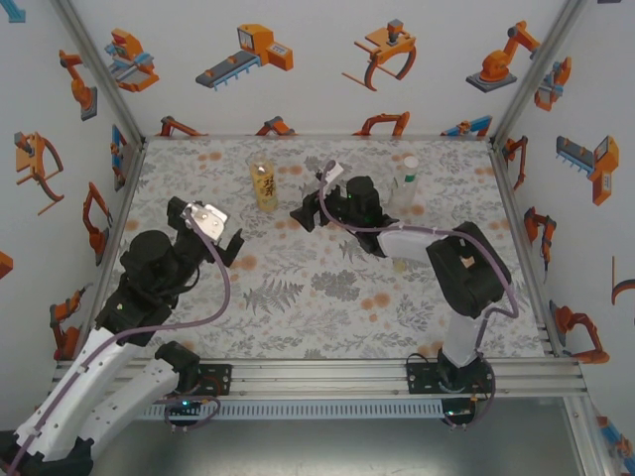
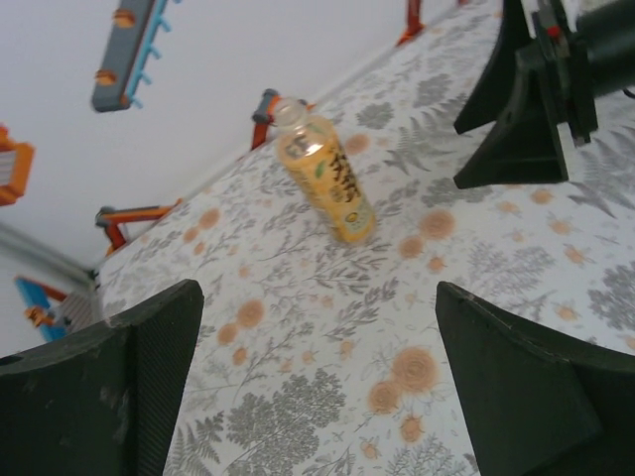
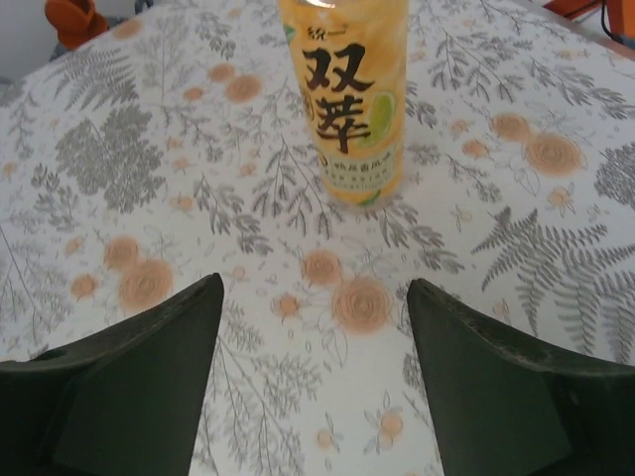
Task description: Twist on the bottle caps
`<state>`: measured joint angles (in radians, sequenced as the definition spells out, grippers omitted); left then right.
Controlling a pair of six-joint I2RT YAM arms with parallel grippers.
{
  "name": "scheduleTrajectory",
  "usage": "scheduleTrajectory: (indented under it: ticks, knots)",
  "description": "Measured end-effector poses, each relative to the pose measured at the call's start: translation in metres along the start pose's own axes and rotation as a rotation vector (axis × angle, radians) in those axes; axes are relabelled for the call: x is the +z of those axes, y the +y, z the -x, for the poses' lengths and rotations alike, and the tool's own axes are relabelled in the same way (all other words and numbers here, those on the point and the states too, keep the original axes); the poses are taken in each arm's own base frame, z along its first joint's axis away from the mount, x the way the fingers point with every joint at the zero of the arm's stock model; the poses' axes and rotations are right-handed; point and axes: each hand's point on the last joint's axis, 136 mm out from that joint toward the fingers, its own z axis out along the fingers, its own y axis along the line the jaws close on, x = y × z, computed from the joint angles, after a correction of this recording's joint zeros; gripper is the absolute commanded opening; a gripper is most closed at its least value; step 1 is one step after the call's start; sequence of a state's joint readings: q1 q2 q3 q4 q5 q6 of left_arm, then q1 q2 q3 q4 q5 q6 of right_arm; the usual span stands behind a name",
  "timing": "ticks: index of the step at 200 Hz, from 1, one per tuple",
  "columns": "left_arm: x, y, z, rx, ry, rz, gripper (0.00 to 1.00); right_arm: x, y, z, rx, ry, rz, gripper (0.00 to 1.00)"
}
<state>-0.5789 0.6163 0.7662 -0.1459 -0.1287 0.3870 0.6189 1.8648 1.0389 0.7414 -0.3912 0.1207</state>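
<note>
Amber plastic bottle (image 1: pixel 264 185) with a printed label stands upright toward the back of the surface (image 1: pixel 298 327), on a cloth (image 1: pixel 327 288) printed with grey ferns and orange blooms. I cannot tell whether a cap sits on its neck. A clear bottle (image 1: pixel 405 188) with a green band stands upright further right, near the back edge, with a white cap (image 1: pixel 409 162) on top, well apart from the amber one. White walls (image 1: pixel 317 89) with orange robot drawings close in three sides. Metal rails (image 1: pixel 327 372) run along the near edge.

Right claw (image 1: pixel 306 208) is raised, just right of the amber bottle and pointed at it, with bare cloth between them. Its arm is bent at the elbow and reaches back-left, the wrist just beside the clear bottle. Its matte black, wedge-shaped fingers (image 3: pixel 129 387) stand apart and hold nothing.

Left claw (image 1: pixel 210 226) is left of centre, angled toward the amber bottle but short of it. Its fingers (image 2: pixel 109 397) are spread wide and empty.
</note>
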Motion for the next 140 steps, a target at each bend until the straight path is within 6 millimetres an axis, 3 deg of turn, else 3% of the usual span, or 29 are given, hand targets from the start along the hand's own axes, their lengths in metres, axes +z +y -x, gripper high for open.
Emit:
scheduleTrajectory:
  ticks: [40, 86, 140]
  knots:
    - [0.001, 0.013, -0.004, -0.031, 0.014, 0.051, 0.92, 0.038, -0.004, 0.015, -0.021, -0.085, 0.007, 0.89]
    - [0.006, 0.012, -0.009, -0.040, 0.031, 0.047, 0.93, 0.073, -0.010, 0.038, -0.032, -0.172, 0.005, 0.89]
    - [0.006, 0.013, -0.009, -0.041, 0.030, 0.048, 0.92, 0.103, -0.021, 0.044, -0.019, -0.218, -0.008, 0.89]
